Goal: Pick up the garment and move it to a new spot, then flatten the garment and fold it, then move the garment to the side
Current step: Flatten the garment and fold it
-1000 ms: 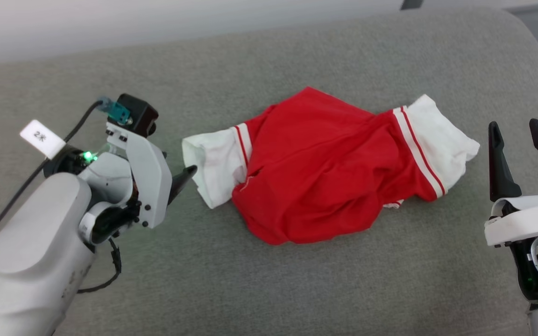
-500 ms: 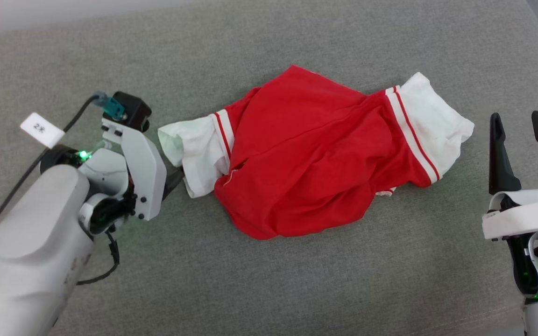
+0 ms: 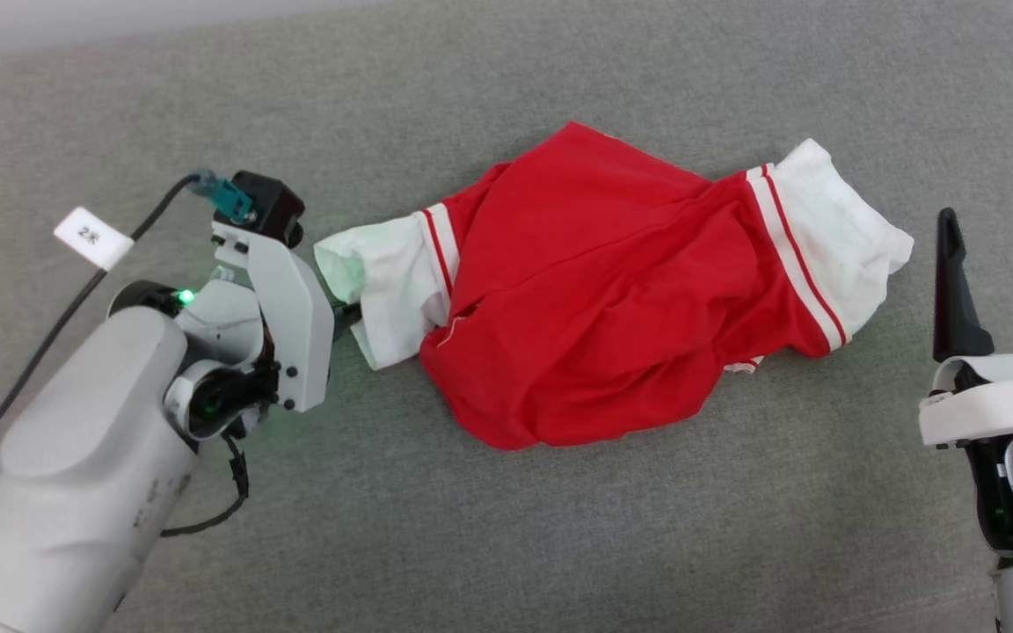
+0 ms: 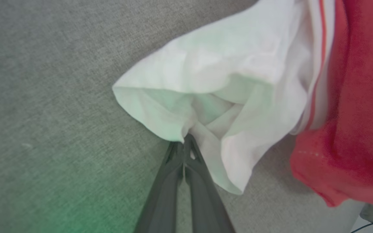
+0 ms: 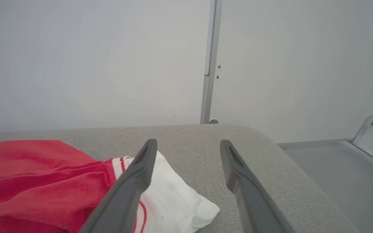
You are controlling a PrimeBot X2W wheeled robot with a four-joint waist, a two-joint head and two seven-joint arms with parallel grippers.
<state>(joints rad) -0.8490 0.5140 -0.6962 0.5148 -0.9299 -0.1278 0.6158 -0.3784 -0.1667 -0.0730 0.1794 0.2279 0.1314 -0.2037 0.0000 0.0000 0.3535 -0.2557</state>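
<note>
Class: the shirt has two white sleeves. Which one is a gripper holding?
The left sleeve: the left gripper has its jaws shut on its edge. The right sleeve lies free, with the open right gripper beside it, not touching.

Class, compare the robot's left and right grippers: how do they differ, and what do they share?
The left gripper is shut, pinching a white sleeve of the garment; the right gripper is open and holds nothing. The left touches cloth; the right stands apart beside the other sleeve. Both have two dark fingers.
</note>
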